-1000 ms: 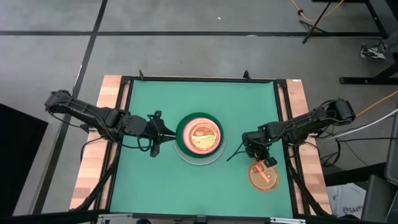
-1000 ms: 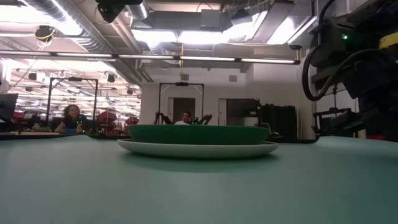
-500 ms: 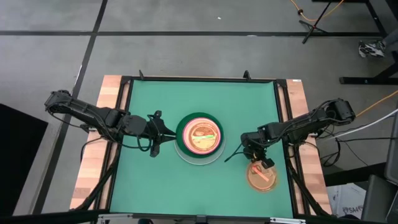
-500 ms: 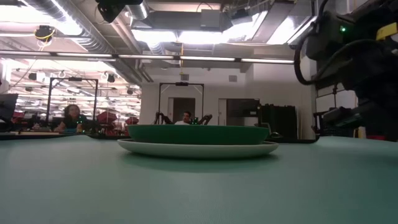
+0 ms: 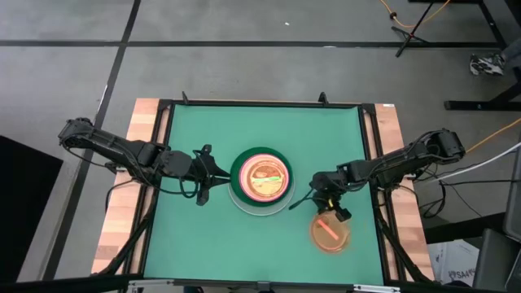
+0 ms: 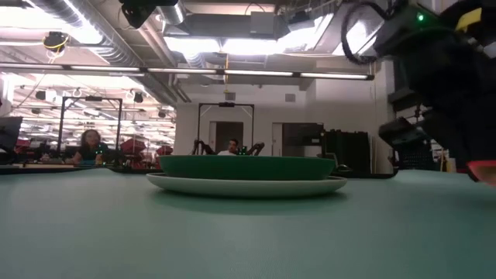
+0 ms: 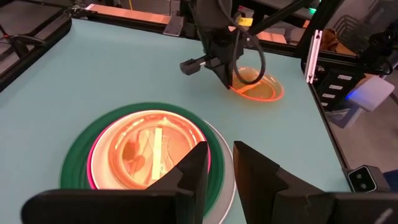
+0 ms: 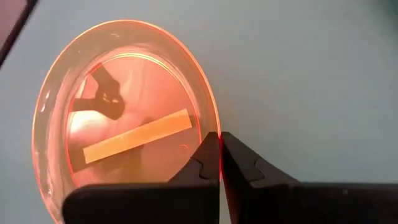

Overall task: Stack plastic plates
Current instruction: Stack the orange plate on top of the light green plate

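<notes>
The right end effector is pinching the rim of the small round orange plastic plate, not yet stacked; the centre stack of plates is waiting; the left end effector, slightly parted, is hovering empty.

The stack of plates lies mid-table, with 1 plate right of it, nearer the front.
</notes>
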Tool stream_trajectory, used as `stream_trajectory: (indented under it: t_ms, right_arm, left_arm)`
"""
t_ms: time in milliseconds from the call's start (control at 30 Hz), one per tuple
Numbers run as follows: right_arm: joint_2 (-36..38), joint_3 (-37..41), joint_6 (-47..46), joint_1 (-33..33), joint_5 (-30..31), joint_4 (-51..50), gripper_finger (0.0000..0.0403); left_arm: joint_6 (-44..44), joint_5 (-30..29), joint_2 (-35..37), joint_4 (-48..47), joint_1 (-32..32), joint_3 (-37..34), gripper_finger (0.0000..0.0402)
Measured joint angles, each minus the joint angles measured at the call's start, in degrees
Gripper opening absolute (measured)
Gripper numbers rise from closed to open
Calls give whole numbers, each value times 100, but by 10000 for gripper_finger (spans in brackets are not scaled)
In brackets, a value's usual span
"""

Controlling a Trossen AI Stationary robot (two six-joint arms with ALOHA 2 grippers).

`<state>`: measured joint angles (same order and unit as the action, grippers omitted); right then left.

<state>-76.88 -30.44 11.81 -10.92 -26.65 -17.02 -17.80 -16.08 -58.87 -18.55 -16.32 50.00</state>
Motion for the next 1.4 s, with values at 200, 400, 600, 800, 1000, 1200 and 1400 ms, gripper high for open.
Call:
stream_trajectory:
  t_ms: [200, 400, 600, 800, 1000, 1200, 1400]
  right_arm:
    - [0, -2, -427, 7, 123, 1065, 1]
    - [2, -4, -1012, 7, 528, 2220, 0]
    - [2, -281, -1304, 7, 1244, 2731, 0]
    - [4, -856, -1305, 95, 2190, 2744, 0]
    - [7, -1245, -1305, 506, 3020, 2728, 0]
    - [7, -1305, -1677, 1088, 3122, 2614, 0]
    - [7, -1305, -2535, 1498, 3121, 2180, 0]
  left_arm:
    - [0, 0, 0, 0, 7, 0, 70]
    - [1, 0, 0, 1, 7, 0, 70]
    - [44, -30, 0, 2, 7, 0, 70]
    - [46, -316, 0, 0, 7, 0, 70]
    - [46, -341, 0, 2, 7, 0, 70]
    - [46, -341, 0, 0, 7, 0, 70]
    - [46, -341, 0, 0, 7, 0, 70]
